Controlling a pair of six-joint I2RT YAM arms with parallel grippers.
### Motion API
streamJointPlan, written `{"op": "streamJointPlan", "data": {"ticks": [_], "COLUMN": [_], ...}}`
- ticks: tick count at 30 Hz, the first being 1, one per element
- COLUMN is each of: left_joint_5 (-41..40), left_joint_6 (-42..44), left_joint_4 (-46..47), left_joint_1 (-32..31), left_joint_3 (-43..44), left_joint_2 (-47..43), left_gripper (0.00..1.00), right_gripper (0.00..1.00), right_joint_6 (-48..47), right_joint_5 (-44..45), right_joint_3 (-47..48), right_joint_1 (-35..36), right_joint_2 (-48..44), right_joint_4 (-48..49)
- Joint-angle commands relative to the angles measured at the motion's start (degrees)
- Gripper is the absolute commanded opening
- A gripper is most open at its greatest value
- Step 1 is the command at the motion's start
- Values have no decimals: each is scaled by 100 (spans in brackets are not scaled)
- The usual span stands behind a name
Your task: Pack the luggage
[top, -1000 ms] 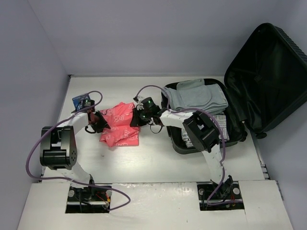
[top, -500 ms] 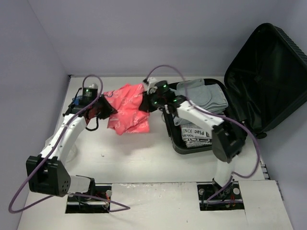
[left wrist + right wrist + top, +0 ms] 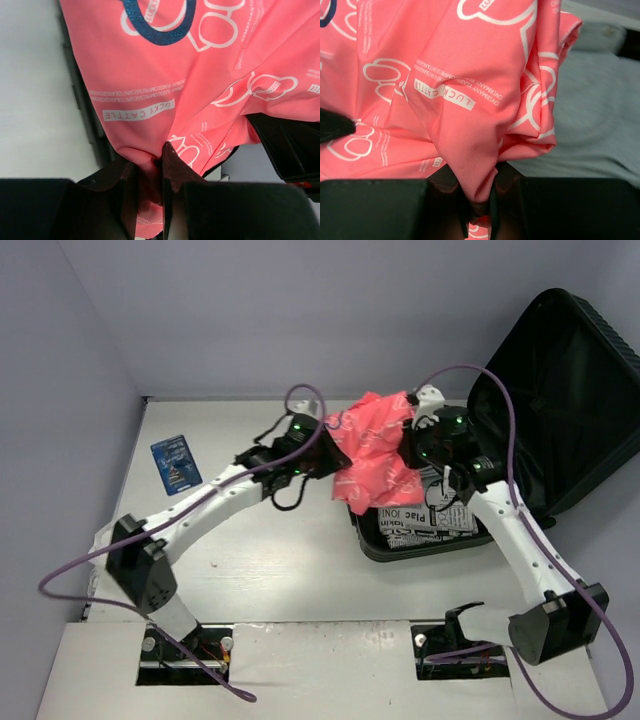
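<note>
The black luggage [image 3: 560, 390] lies open at the right, its lid raised. A pink printed garment [image 3: 375, 455] hangs over the luggage's back-left part, held between both arms. My left gripper [image 3: 325, 455] is shut on the garment's left side, with a fold pinched between its fingers [image 3: 172, 170]. On the garment's right side, my right gripper [image 3: 415, 445] is shut on another fold [image 3: 480, 180]. Grey folded clothing [image 3: 600, 115] lies under the pink garment [image 3: 200, 85] inside the case.
A printed white packet [image 3: 425, 515] lies in the luggage's front part. A blue card [image 3: 176, 464] lies on the white table at the far left. The luggage's near rim [image 3: 420, 548] stands above the table.
Both arms have lifted the pink garment off the table and carried it right, from the table's middle to over the open luggage. Both grippers stayed shut on it.
</note>
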Motion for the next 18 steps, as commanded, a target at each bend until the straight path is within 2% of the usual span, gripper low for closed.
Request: {"op": "streamJointPlan", "data": {"ticks": [1, 8, 15, 18], "left_joint_5": [151, -78, -341, -368], "left_joint_6": [-279, -481, -236, -60], "left_joint_4": [593, 917, 971, 840], "left_joint_1": [-607, -1406, -1601, -1592], "left_joint_3": [685, 958, 854, 792], "left_joint_2": [416, 1277, 1657, 1718], "left_gripper": [0, 0, 0, 7], "right_gripper": [0, 0, 4, 10], "right_joint_6": [-534, -781, -571, -491], "right_joint_5": [503, 800, 1153, 1188], "right_joint_3": [-194, -800, -915, -977], "right_joint_1": [-541, -1685, -1924, -1933], "right_joint_2": [-532, -596, -60, 186], "right_joint_4": [155, 49, 207, 295]}}
